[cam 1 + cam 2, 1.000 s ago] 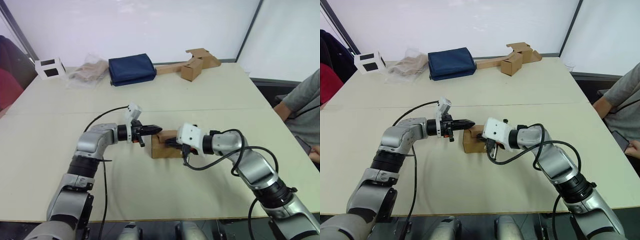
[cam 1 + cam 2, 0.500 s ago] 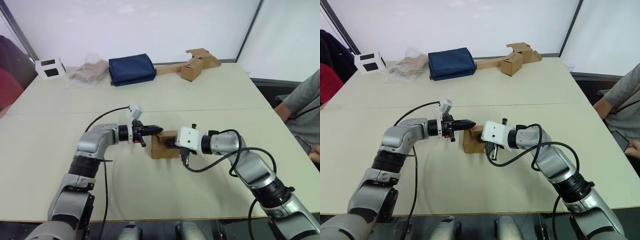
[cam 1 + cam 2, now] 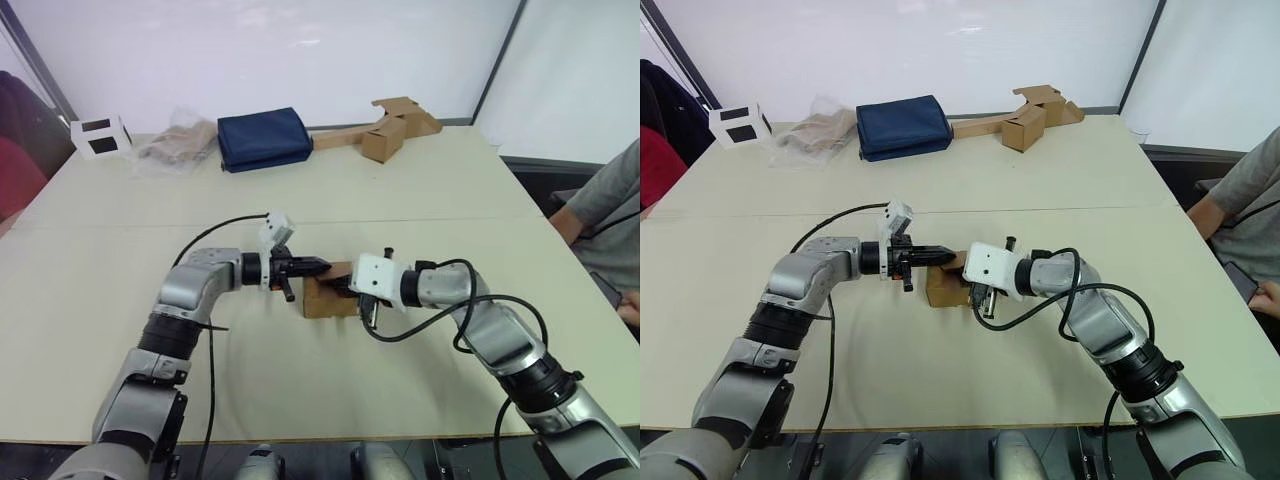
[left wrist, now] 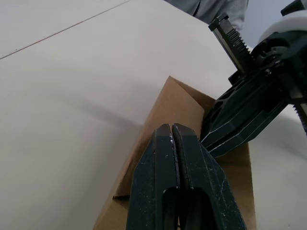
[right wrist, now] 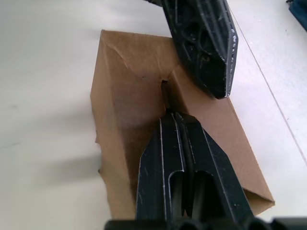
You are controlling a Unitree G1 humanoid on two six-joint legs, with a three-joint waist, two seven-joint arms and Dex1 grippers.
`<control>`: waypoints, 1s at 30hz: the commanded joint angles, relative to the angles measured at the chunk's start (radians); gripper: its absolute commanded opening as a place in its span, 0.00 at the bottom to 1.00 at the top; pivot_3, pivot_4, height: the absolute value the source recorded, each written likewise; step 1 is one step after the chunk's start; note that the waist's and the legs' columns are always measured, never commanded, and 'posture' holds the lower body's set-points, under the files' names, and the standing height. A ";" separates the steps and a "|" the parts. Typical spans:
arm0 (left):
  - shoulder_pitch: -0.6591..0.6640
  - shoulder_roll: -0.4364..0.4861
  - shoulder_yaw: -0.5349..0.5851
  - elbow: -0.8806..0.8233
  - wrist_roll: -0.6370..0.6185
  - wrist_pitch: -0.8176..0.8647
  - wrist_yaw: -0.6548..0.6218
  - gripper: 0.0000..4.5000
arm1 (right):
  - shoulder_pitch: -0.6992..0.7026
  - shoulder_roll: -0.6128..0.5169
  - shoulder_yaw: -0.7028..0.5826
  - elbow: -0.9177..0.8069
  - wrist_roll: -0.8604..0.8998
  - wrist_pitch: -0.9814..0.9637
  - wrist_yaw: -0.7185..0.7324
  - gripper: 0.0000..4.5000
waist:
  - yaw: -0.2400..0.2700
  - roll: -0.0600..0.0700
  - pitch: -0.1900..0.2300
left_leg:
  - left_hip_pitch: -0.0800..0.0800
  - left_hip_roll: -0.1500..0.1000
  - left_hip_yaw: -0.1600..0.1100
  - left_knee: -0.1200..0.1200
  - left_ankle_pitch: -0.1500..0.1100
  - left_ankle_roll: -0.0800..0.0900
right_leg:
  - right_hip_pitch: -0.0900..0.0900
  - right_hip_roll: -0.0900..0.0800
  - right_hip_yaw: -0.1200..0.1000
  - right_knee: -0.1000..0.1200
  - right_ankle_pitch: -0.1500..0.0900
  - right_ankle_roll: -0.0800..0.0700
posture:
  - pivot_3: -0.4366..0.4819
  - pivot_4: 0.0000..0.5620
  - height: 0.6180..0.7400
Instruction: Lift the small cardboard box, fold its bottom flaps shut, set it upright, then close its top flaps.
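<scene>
Change since earlier frames: left gripper (image 3: 318, 266) has advanced over the top of the small cardboard box (image 3: 328, 298); one second ago its tips sat at the box's far-left corner. Right gripper (image 3: 343, 286) has also slid a little further into the box. Box itself has not shifted on the table (image 3: 420, 190).

Box location: resting on the table at centre, between the two arms, top face up.

Top flaps (image 5: 192, 105): not closed; one leans partly inward and the box's open inside shows in the right wrist view.

Left gripper state: fingers (image 4: 189, 158) clenched together, pads meeting with no gap, nothing between them. Tips lie on or just above the box's top; contact cannot be confirmed.

Right gripper state: fingers (image 5: 165, 158) pressed together, nothing held. Tips reach into the box's open top, beside the half-folded flap.

Gripper relation: the two tips come from opposite sides and lie just beside each other at the top, the left one slightly beyond the right.

Bottom flaps: hidden beneath the box; condition cannot be told.

Other items: second brown box on a long cardboard strip (image 3: 385, 130), navy fabric bag (image 3: 263, 138), crumpled clear plastic bag (image 3: 178, 145) and white cube with black squares (image 3: 99, 135), all along the far edge, well apart from the work. A person's grey sleeve (image 3: 610, 205) at the right edge.
</scene>
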 commanded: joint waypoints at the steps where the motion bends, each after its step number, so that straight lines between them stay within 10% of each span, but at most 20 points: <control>1: 0.012 0.011 -0.028 -0.015 0.033 -0.027 -0.003 0.01 | 0.006 0.019 -0.099 -0.093 0.133 0.095 0.023 0.00 | 0.000 0.000 0.000 | 0.000 0.000 0.000 0.000 0.000 0.000 | 0.000 0.000 0.000 0.000 0.000 0.000 | 0.48 0.27 1.00; 30: 0.100 0.004 -0.022 -0.191 0.051 -0.049 0.145 0.01 | -0.003 0.038 -0.089 0.105 0.107 0.026 -0.056 0.00 | 0.000 0.000 0.000 | 0.000 0.000 0.000 0.000 0.000 0.000 | 0.000 0.000 0.000 0.000 0.000 0.000 | 0.48 0.27 1.00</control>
